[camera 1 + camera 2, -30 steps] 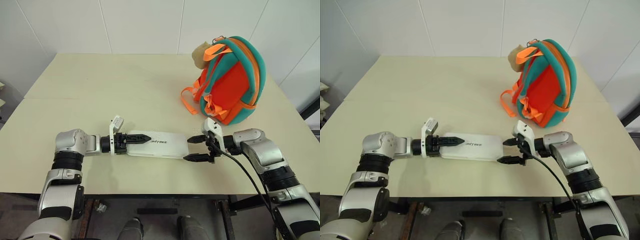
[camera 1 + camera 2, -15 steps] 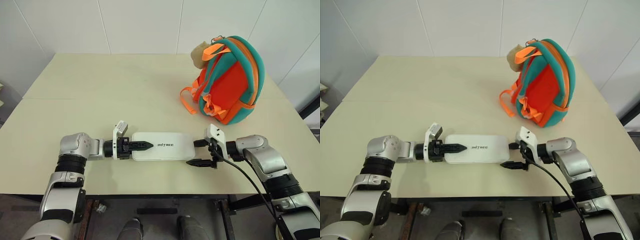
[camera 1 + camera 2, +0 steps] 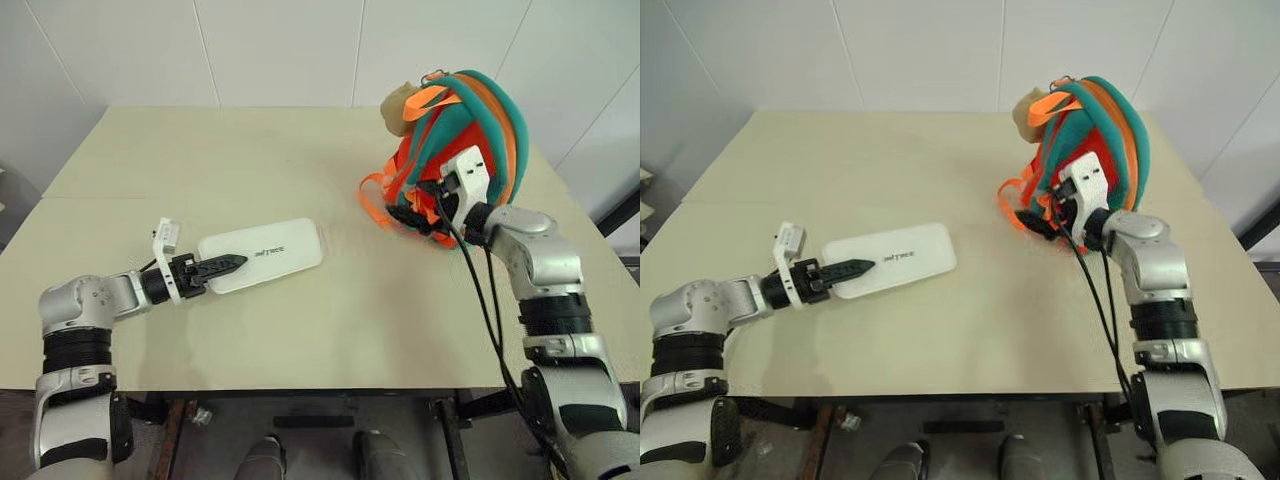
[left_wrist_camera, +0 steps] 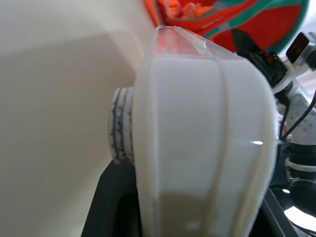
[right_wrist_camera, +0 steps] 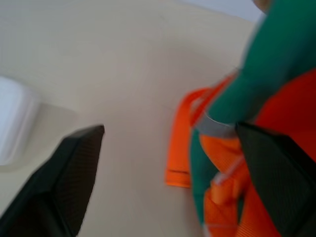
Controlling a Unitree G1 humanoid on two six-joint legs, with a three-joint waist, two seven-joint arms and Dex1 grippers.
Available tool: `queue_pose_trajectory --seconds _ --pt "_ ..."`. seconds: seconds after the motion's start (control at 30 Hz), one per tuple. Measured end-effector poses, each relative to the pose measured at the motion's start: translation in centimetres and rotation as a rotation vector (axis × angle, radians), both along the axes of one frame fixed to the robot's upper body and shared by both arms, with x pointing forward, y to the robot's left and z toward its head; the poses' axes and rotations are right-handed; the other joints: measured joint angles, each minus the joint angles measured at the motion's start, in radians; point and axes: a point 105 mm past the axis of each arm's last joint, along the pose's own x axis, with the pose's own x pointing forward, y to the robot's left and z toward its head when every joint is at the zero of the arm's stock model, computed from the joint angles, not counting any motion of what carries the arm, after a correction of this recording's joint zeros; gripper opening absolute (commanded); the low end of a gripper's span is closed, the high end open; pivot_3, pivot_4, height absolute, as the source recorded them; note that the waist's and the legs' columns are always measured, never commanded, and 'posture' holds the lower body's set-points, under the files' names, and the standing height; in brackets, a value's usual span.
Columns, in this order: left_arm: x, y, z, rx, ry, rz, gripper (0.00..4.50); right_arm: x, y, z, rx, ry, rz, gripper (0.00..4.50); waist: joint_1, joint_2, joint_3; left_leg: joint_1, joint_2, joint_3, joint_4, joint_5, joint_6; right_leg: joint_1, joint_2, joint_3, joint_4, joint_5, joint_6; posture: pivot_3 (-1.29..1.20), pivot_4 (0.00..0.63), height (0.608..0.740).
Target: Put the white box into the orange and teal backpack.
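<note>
The white box (image 3: pixel 268 254) is flat and long, and lies slanted on the left half of the table. My left gripper (image 3: pixel 233 264) is shut on its near left end, one black finger lying over the top. In the left wrist view the white box (image 4: pixel 202 138) sits between the fingers. The orange and teal backpack (image 3: pixel 472 130) stands upright at the table's back right, a tan plush toy (image 3: pixel 398 105) at its top. My right gripper (image 3: pixel 418 216) is open at the backpack's lower front, among the orange straps (image 5: pixel 180 143), its fingers (image 5: pixel 66 177) spread wide.
The cream table (image 3: pixel 250 160) stretches wide behind the box. A white wall rises behind it. Black cables (image 3: pixel 488 300) hang along my right forearm. The table's front edge (image 3: pixel 320 385) runs just below both arms.
My left gripper has drawn the box to the left and swung it aslant. The right gripper has left the box's right end and risen forward to the backpack's straps.
</note>
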Motion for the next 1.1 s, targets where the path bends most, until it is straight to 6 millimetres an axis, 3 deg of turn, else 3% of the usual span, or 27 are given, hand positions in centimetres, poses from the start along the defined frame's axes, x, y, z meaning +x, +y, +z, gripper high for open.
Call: queue_pose_trajectory --seconds 0.17,0.4,0.53,0.63,0.87,0.9,1.1 --pt "-1.2 1.1 -0.4 -0.005 -0.032 0.037 1.21 3.4 1.5 1.0 0.034 -0.035 -0.17 4.5 -0.011 0.0 0.0 0.0 0.001 0.002 -0.009 0.004 -0.004 -0.006 0.0 0.002 0.002 -0.001 -0.001 0.0 0.15 0.74" --pt "-2.3 0.2 -0.9 0.002 -0.056 0.045 1.21 5.2 3.1 1.9 0.083 -0.079 -0.257 4.5 -0.022 0.0 0.0 0.0 0.001 0.002 -0.011 0.004 -0.004 -0.007 0.0 0.002 0.002 -0.001 -0.002 0.0 0.15 0.74" --pt "-2.5 -0.2 -1.0 -0.004 -0.067 0.057 1.21 5.4 4.8 4.3 0.135 -0.174 -0.232 3.59 -0.025 0.0 0.0 0.0 0.001 0.002 -0.011 0.005 -0.003 -0.006 0.0 0.002 0.003 -0.001 -0.002 0.0 0.15 0.74" --pt "-2.9 0.1 -1.0 -0.007 -0.08 0.076 1.21 4.5 7.3 4.9 0.18 -0.226 -0.064 2.48 -0.029 -0.001 0.0 0.0 0.001 0.002 -0.011 0.005 -0.003 -0.006 0.0 0.002 0.003 -0.001 -0.002 0.0 0.15 0.74" --pt "-2.9 0.4 -1.0 0.008 -0.104 0.097 1.21 1.6 9.8 4.2 0.21 -0.235 0.29 0.09 -0.032 -0.001 0.0 0.0 0.001 0.002 -0.011 0.005 -0.004 -0.007 0.001 0.002 0.004 -0.001 -0.002 0.0 0.15 0.74" --pt "-2.8 0.5 -0.9 0.011 -0.111 0.1 1.21 0.8 10.1 4.3 0.218 -0.23 0.35 0.04 -0.032 -0.001 0.0 0.0 0.002 0.002 -0.011 0.005 -0.004 -0.007 0.001 0.002 0.004 -0.001 -0.002 0.0 0.15 0.74" --pt "-2.2 1.9 -0.8 0.021 -0.125 0.148 1.21 -8.0 10.3 5.7 0.284 -0.15 0.822 0.04 -0.03 -0.001 0.0 0.0 0.002 0.002 -0.011 0.004 -0.004 -0.008 0.002 0.002 0.004 -0.001 -0.002 0.0 0.15 0.74"
